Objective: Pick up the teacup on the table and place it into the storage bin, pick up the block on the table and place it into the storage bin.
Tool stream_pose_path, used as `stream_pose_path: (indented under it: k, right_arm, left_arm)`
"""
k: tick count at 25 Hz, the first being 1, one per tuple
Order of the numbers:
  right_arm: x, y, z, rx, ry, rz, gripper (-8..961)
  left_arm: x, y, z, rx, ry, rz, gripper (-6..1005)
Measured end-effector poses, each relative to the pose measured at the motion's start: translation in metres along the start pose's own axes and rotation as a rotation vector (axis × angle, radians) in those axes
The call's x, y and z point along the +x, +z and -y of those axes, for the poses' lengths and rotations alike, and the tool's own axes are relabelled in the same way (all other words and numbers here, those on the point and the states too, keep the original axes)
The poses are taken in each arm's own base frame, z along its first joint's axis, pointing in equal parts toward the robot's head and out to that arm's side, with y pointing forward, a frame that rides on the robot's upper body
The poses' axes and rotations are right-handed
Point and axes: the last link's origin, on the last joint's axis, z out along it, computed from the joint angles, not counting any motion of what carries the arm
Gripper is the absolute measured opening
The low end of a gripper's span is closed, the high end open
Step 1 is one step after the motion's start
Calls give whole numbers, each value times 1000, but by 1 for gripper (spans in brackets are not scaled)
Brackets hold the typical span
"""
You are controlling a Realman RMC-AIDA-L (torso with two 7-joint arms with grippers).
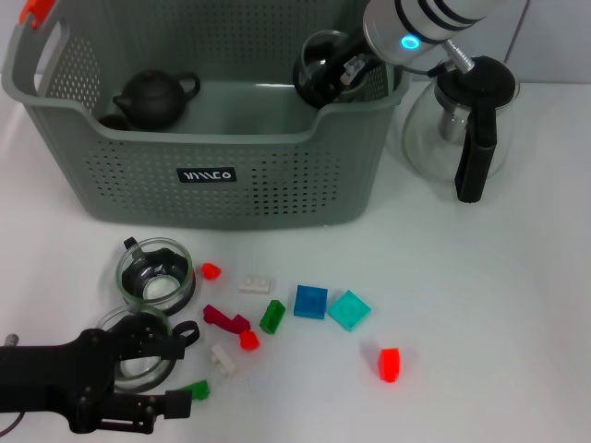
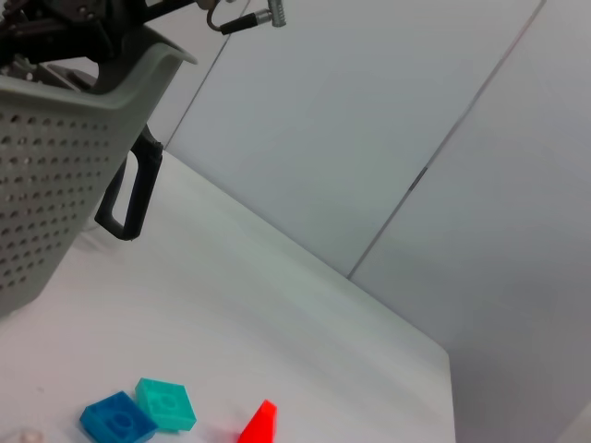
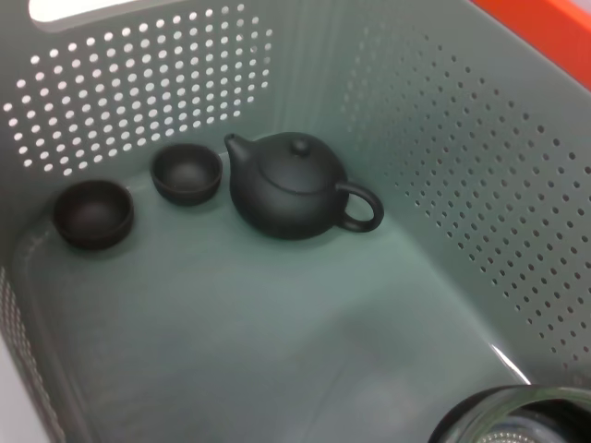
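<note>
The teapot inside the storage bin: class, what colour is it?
The teapot is plain matte black, with no pattern. The right wrist view shows it best.

Place: looks like a lab test bench to me, not a home.
Surface: plain white table (image 1: 499, 305), bare pale wall panels (image 2: 388, 101) behind.
Props: toy blocks (image 1: 310, 302) scattered at 6 o'clock, grey storage bin (image 1: 231, 175) at 11.

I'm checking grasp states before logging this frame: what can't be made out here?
- Right gripper: head view, its fingers are hidden behind the glass cup it carries over the storage bin.
- Left gripper: head view, dark against the near glass teacup; contact unclear.
- Left wrist view: teacups out of frame.
</note>
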Motion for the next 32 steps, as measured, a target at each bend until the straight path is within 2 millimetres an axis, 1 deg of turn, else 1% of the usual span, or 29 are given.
stream_pose_path:
  k: [22, 26, 32]
  right_arm:
    - [-2, 1, -3, -2, -17, 5, 83]
    - [-6, -2, -4, -6, -27, 15, 291]
    - [-13, -11, -1, 0, -35, 59, 356]
  left_arm:
    - [-2, -1, 0, 3, -5, 0, 874]
    - [-2, -1, -1, 3, -6, 0, 874]
    - [-2, -1, -1, 4, -7, 0, 875]
